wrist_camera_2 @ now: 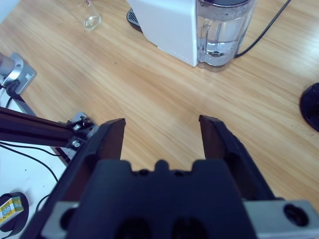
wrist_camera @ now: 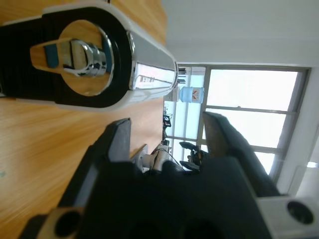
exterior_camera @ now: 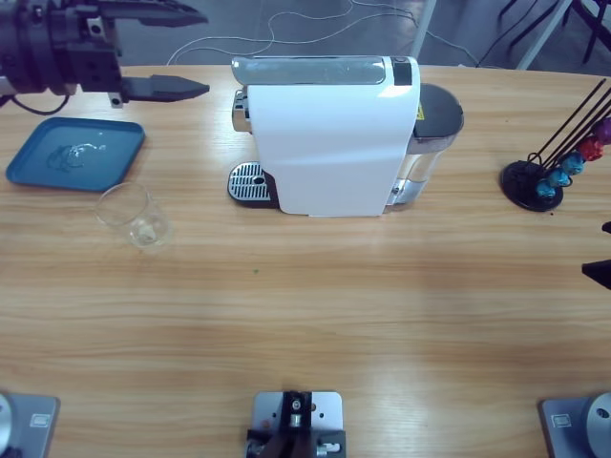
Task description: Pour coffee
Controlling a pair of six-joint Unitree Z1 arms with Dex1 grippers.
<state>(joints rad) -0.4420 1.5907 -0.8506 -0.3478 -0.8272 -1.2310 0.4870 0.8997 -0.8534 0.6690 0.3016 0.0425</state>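
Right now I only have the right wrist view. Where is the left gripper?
Observer: The left gripper is at the high view's upper left, jaws open and empty, pointing toward the coffee machine.
Operator: Anything near the glass that I can't see?
Observer: A blue tray lies close to the glass, on the side away from the machine, not touching it.
Operator: What is the black disc at my right edge?
Observer: It is the base of a capsule stand, whose rods hold coloured capsules.
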